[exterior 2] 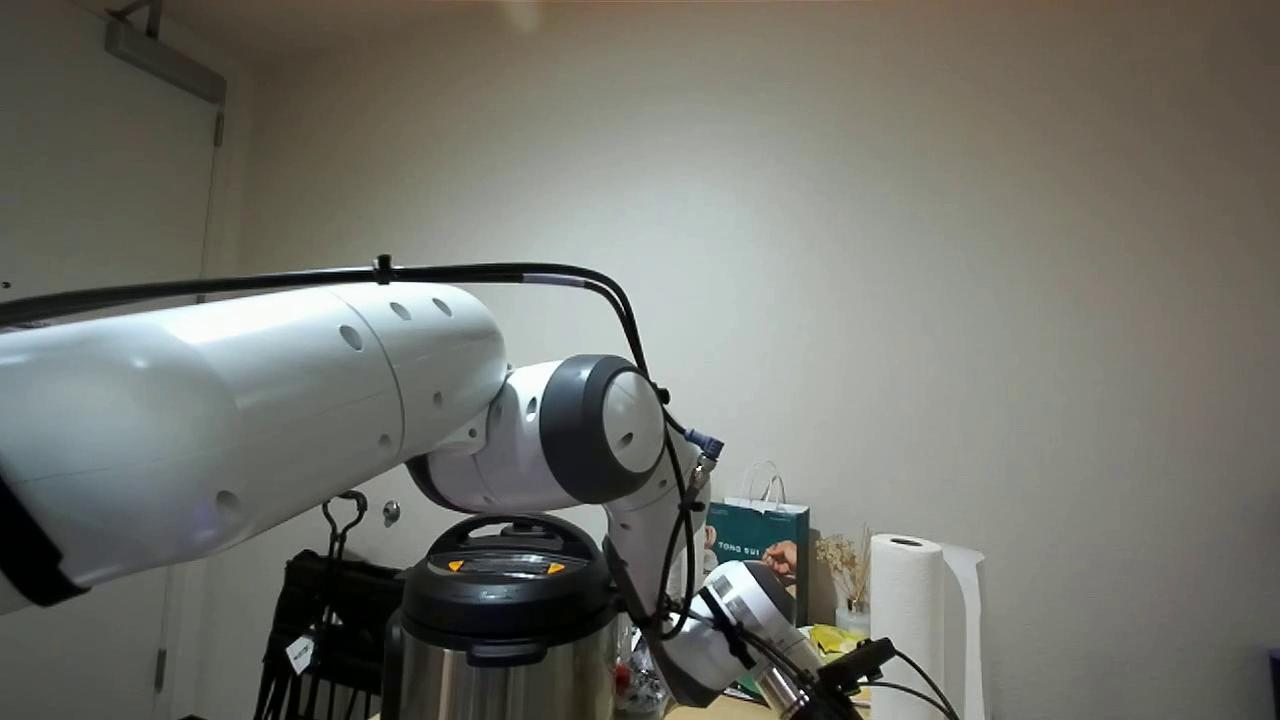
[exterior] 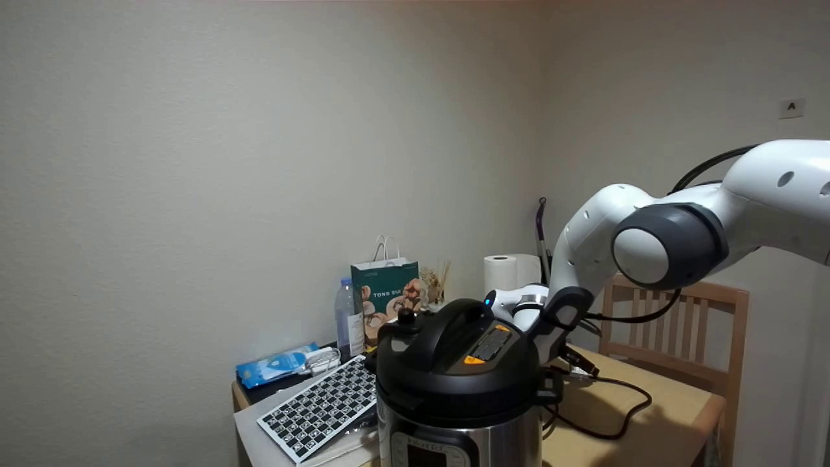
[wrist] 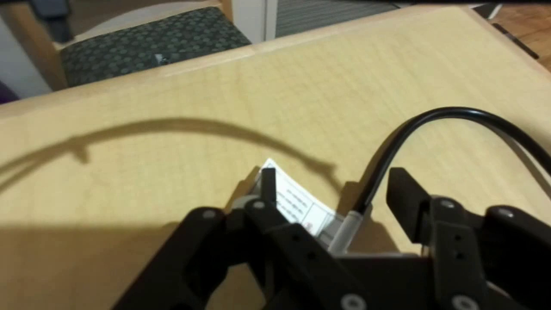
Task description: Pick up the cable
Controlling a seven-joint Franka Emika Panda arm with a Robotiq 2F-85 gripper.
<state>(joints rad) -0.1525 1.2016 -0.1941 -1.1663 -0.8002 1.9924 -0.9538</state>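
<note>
Cable (wrist: 456,113), glossy black with a grey sleeve (wrist: 346,232), lies looped on the table (exterior: 677,402); the hand (wrist: 334,189) has its jaws parted either side of the sleeve. The bag (exterior: 388,303) reads "TONG SUI", the sign (exterior: 792,107) "A". Print on the label (wrist: 297,202) is blurred; the cooker (exterior: 454,389) hides some cable.

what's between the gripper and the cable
In the wrist view: a white label between the cable and the picture's left fingertip; tabletop toward the right one.

- I saw a pressure cooker (exterior: 457,383), lidded.
- I saw a green bag (exterior: 389,285) just beside a bottle (exterior: 345,314).
- I noticed a checkered board (exterior: 324,405) near a blue packet (exterior: 275,366).
- I saw a wooden chair (exterior: 674,370).
</note>
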